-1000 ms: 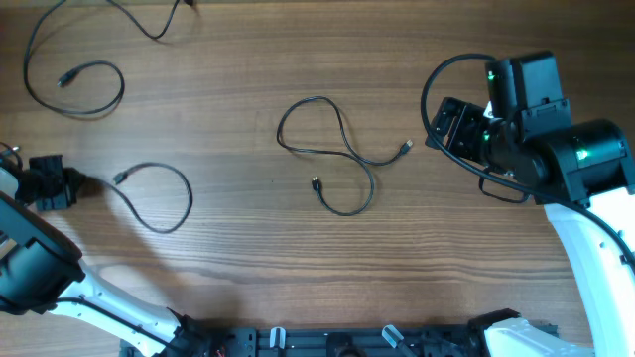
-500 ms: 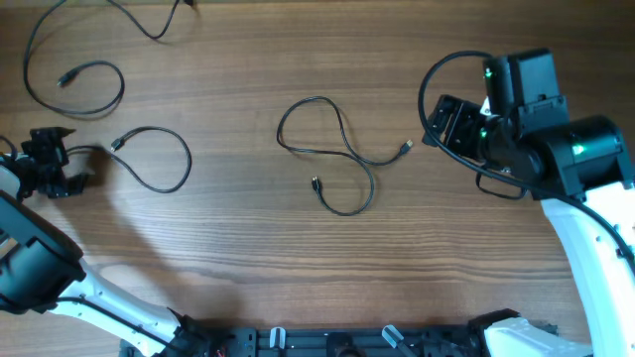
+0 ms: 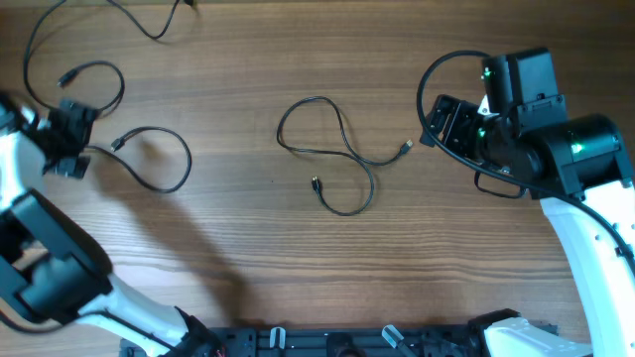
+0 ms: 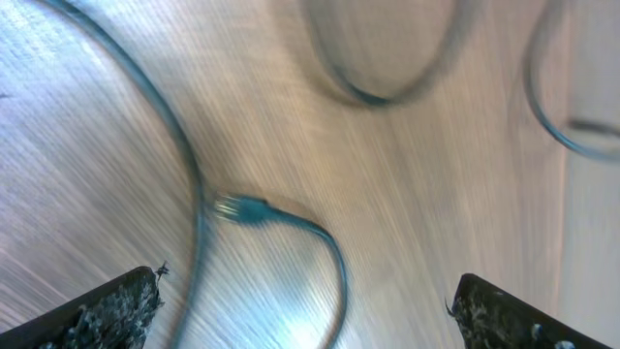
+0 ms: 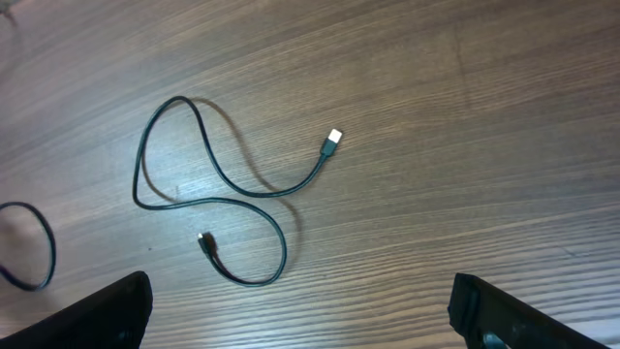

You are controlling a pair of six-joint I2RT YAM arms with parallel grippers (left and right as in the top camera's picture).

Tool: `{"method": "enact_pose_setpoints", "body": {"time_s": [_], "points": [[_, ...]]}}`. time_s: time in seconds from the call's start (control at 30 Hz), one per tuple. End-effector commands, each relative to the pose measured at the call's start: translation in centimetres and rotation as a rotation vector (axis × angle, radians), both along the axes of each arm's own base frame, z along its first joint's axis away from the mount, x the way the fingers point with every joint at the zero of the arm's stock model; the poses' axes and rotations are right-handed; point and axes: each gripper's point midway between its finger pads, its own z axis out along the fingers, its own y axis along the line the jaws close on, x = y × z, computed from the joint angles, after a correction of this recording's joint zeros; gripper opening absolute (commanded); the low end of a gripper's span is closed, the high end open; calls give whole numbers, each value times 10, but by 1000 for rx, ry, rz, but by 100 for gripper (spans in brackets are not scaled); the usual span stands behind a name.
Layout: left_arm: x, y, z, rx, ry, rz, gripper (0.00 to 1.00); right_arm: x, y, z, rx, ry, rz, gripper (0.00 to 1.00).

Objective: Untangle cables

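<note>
Three thin black cables lie apart on the wooden table. One [image 3: 342,154] curls in the middle and shows in the right wrist view as a loose S [image 5: 208,199] with a silver plug. Another forms a loop [image 3: 169,164] at the left, its plug end [image 4: 242,208] on the wood just ahead of my left gripper [image 3: 74,139]. That gripper [image 4: 310,325] is open and holds nothing; its view is blurred. A third cable [image 3: 94,99] winds along the far left. My right gripper [image 3: 435,121] hovers open right of the middle cable, its jaws [image 5: 305,320] empty.
The left arm's white links [image 3: 60,268] cross the near-left corner. The right arm's bulk [image 3: 556,149] and its thick black cable [image 3: 446,69] fill the right side. A dark rail [image 3: 337,342] runs along the near edge.
My left gripper has opened and let go of the left cable's end, then moved toward the far side. The loop shifted slightly and lies on the table. The right arm barely moved.
</note>
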Motion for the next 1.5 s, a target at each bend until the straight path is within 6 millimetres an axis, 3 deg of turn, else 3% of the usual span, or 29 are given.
{"method": "enact_pose_setpoints", "body": {"time_s": [0.0, 0.1, 0.27, 0.33, 0.47, 0.53, 0.6, 0.77, 0.87, 1.1, 1.2, 1.27, 1.47], "points": [[1, -56, 24, 171, 94, -158, 100, 2, 3, -4, 21, 12, -2, 100], [-15, -106, -2, 226, 273, -277, 100, 1, 5, -4, 32, 16, -2, 100], [-41, -144, -42, 284, 404, -235, 100, 0, 5, -4, 32, 21, -1, 100], [-49, -142, -52, 296, 426, -233, 100, -1, 4, -5, 31, 26, -2, 100], [-64, -109, -53, 430, 500, -173, 100, -1, 6, -5, 37, 25, 1, 100], [-63, -105, -52, 470, 506, -265, 100, -1, 6, -4, 38, 23, 1, 100], [-61, -110, -53, 511, 510, -497, 100, 1, 6, -3, 41, 15, -1, 100], [-60, -122, -56, 542, 484, -836, 100, 2, 7, -3, 43, 9, -1, 100], [-54, -152, -59, 454, 364, -1029, 100, 2, 7, -3, 43, 9, -1, 100], [-49, -156, -59, 467, 323, -1097, 99, 4, 7, -2, 45, 2, 0, 100], [-45, -155, -59, 478, 311, -1095, 88, 4, 7, -2, 43, 1, 2, 100], [-45, -155, -61, 475, 315, -1096, 93, 4, 7, -2, 43, 2, 2, 100], [-54, -157, -79, 442, 352, -1110, 92, 4, 7, -2, 43, 1, 2, 100]]}}
